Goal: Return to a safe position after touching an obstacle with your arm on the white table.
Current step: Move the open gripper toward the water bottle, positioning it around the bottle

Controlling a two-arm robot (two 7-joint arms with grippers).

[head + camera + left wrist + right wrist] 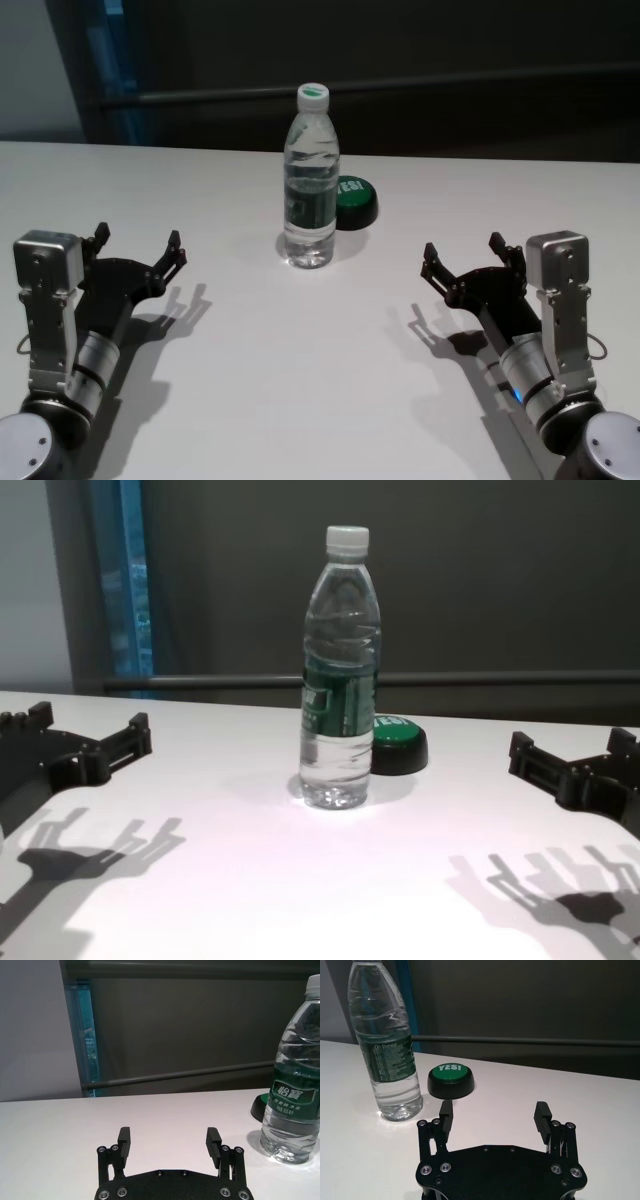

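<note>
The obstacle, a clear water bottle with a white cap and dark green label, stands upright mid-table on the white table. It also shows as the bottle, the bottle and the bottle. My left gripper hovers low at the left, open and empty, well apart from the bottle; its fingers show a wide gap. My right gripper sits at the right, also open and empty, with its fingers spread.
A low black button with a green top marked "YES!" sits just behind and right of the bottle, also seen as the button. A dark wall and a rail run behind the table's far edge.
</note>
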